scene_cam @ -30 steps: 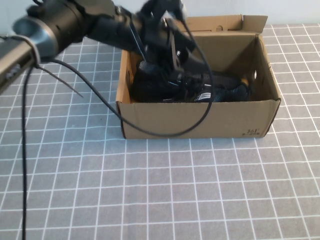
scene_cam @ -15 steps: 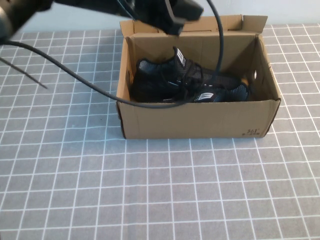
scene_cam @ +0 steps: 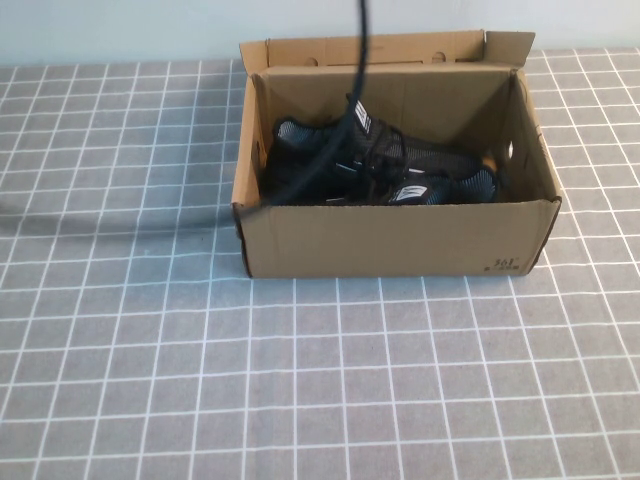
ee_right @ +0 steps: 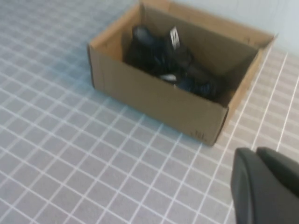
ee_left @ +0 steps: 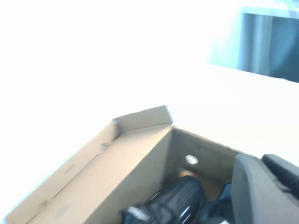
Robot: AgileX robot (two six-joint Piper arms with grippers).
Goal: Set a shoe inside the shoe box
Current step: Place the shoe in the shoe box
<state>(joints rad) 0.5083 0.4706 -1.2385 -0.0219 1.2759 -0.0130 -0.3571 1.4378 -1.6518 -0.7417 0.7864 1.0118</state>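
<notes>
The brown shoe box (scene_cam: pixel 400 240) stands open at the back middle of the table. The black shoe (scene_cam: pixel 432 186) with the white tongue label lies inside, toward the back. Its mate with the white striped heel tab (scene_cam: pixel 359 116) lies in front of it, also in the box. My left gripper (ee_left: pixel 261 161) is out of the high view; it hangs above the box (ee_left: pixel 131 158), shut and empty, with a black shoe (ee_left: pixel 180 200) below it. My right gripper (ee_right: pixel 254 151) is shut and empty, well away from the box (ee_right: pixel 154 100), over the table.
A black cable (scene_cam: pixel 335 150) hangs from the top of the high view, crosses the box and trails off to the left. The grey gridded mat (scene_cam: pixel 320 380) covers the table around the box. The box's lid flap (scene_cam: pixel 400 48) stands up at the back.
My left arm has lifted out of the box and left the high view; only its cable still shows. Both shoes stay in the box.
</notes>
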